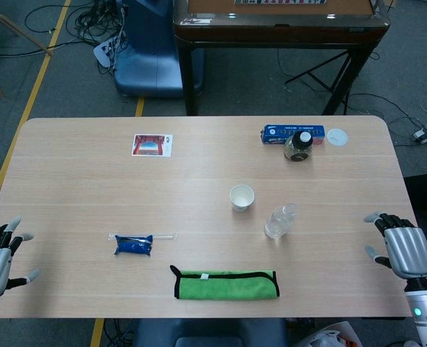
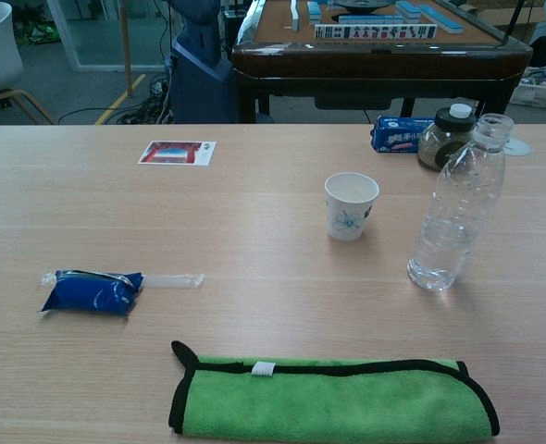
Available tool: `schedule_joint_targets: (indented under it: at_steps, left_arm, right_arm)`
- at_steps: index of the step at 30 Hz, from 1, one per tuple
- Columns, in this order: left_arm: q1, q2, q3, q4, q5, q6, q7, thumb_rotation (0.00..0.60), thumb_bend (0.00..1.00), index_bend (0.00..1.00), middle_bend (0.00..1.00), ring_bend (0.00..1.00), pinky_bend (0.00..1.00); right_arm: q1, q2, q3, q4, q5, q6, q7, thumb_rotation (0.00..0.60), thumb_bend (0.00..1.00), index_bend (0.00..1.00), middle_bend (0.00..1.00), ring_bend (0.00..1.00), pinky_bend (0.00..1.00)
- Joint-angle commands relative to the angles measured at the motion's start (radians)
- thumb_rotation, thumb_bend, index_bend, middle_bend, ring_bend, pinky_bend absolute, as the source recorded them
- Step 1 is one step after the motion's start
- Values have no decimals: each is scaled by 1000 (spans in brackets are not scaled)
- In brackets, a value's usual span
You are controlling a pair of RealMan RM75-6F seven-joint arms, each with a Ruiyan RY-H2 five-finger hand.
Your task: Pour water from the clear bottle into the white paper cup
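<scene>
The clear bottle [image 1: 280, 220] [image 2: 456, 205] stands upright and uncapped, right of the table's centre, with a little water in its lower part. The white paper cup [image 1: 242, 196] [image 2: 351, 205] stands upright just left of it and slightly farther back, a small gap between them. My right hand [image 1: 403, 247] hovers at the table's right edge, fingers spread, holding nothing, well to the right of the bottle. My left hand [image 1: 0, 254] is at the left edge, fingers spread and empty. Neither hand shows in the chest view.
A folded green cloth [image 1: 226, 283] [image 2: 333, 400] lies at the front edge. A blue packet [image 1: 134, 244] [image 2: 93, 289] lies front left. At the back are a picture card [image 1: 152, 144], a blue box [image 1: 292, 133], a dark jar [image 1: 298, 146] and a white lid [image 1: 336, 136].
</scene>
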Motion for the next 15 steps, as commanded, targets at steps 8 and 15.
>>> schedule_joint_targets:
  at_steps: [8,15]
  left_arm:
    - [4,4,0,2,-1,1,-5,600,104,306,0,60,441]
    - [1,9,-2,-7,-2,-8,-16,600,104,306,0,60,441]
  right_arm:
    - [19,-26,-5,23,0,-33,3,600,186,276,299,299,455]
    - [42,-48,-16,44,0,-86,70,600,109,223,224,210,394]
